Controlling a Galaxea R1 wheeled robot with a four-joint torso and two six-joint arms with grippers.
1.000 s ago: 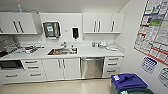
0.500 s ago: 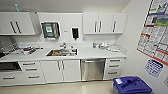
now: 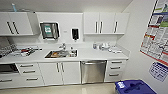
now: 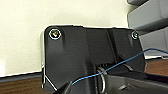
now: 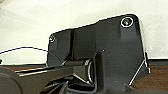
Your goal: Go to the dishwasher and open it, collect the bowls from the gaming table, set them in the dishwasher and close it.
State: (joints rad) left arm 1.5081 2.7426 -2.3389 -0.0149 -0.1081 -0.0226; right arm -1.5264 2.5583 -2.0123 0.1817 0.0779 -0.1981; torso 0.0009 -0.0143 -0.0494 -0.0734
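Observation:
The dishwasher is straight ahead in the head view, under the white counter and right of the sink. Its brushed steel front is closed, and the bar handle runs across its top. White cabinet doors adjoin it on the left and a stack of drawers on the right. In the left wrist view my arm's dark plate hangs before a pale wall and a brown floor. The right wrist view has the same kind of plate against a similar background.
A blue bin stands on the floor at the lower right, close to the wall with posters. The steel sink holds items, and small things lie along the counter. Pale floor lies in front of the cabinets.
The whole head view has shifted slightly and the counter looks a little nearer, so the camera has moved towards the kitchen. The dishwasher stays closed.

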